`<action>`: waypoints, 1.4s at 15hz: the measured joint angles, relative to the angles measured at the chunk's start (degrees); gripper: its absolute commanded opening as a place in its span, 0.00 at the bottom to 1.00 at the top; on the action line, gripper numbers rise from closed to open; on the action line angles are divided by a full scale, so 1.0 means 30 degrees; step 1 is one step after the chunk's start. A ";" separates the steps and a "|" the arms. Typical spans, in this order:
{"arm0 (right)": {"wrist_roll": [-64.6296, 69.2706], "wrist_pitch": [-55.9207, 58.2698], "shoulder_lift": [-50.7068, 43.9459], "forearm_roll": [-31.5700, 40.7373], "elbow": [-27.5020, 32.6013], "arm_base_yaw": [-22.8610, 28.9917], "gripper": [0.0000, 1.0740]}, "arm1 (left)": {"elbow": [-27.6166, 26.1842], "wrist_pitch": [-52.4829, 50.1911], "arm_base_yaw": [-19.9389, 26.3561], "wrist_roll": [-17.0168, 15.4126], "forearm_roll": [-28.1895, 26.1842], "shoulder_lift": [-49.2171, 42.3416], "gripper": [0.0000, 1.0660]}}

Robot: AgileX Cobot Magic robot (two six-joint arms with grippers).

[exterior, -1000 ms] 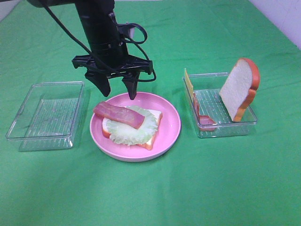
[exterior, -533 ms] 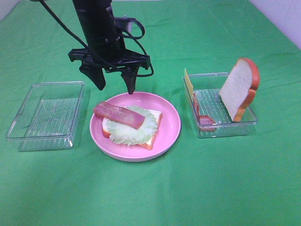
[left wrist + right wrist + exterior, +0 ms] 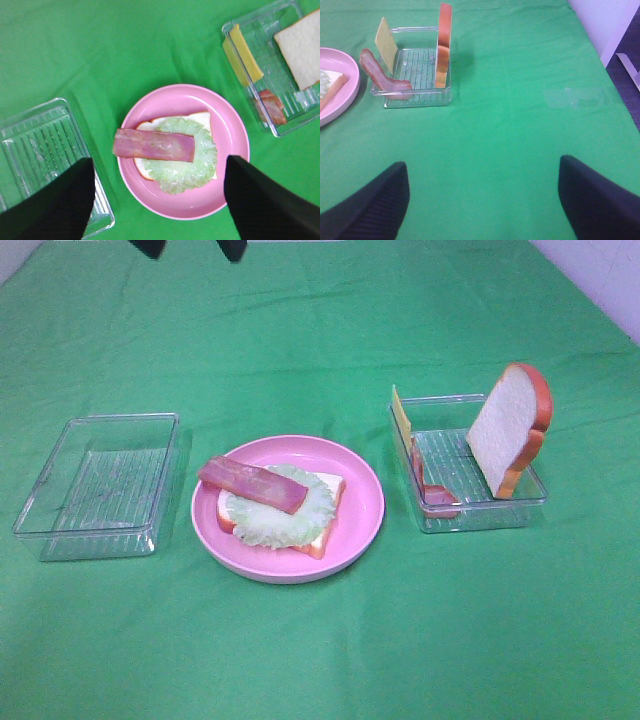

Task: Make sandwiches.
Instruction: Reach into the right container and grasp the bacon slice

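Observation:
The sandwich [image 3: 280, 508] lies on the pink plate [image 3: 360, 505]: a bread slice, green lettuce [image 3: 187, 167] and one bacon strip [image 3: 252, 483] across the top. My left gripper [image 3: 190, 248] is open and empty, high above the plate, with only its fingertips showing at the far edge of the high view. In its wrist view the left gripper [image 3: 159, 161] looks straight down on the plate. My right gripper [image 3: 482, 164] is open over bare cloth, to the right of the right tray [image 3: 415, 97]. It is out of the high view.
The right clear tray [image 3: 470, 515] holds a leaning bread slice [image 3: 510, 428], a yellow cheese square [image 3: 402, 418] and a bacon strip [image 3: 436, 496]. An empty clear tray [image 3: 40, 525] stands left of the plate. Green cloth covers the table.
My left gripper has risen from just above the plate to the top edge of the high view. The bacon strip stays on the lettuce.

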 measured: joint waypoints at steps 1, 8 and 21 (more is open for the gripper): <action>0.0000 0.0000 0.0000 0.0000 0.0000 0.0000 0.72 | 0.0095 0.0000 0.0000 0.0000 0.0248 -0.1089 0.65; 0.0000 0.0000 0.0000 0.0000 0.0000 0.0000 0.72 | 0.8900 -0.0076 0.0000 0.0076 0.0726 -1.0390 0.65; 0.0000 0.0000 0.0000 0.0000 0.0000 0.0000 0.72 | 2.4847 0.0019 -0.0019 0.0325 0.1108 -2.8801 0.65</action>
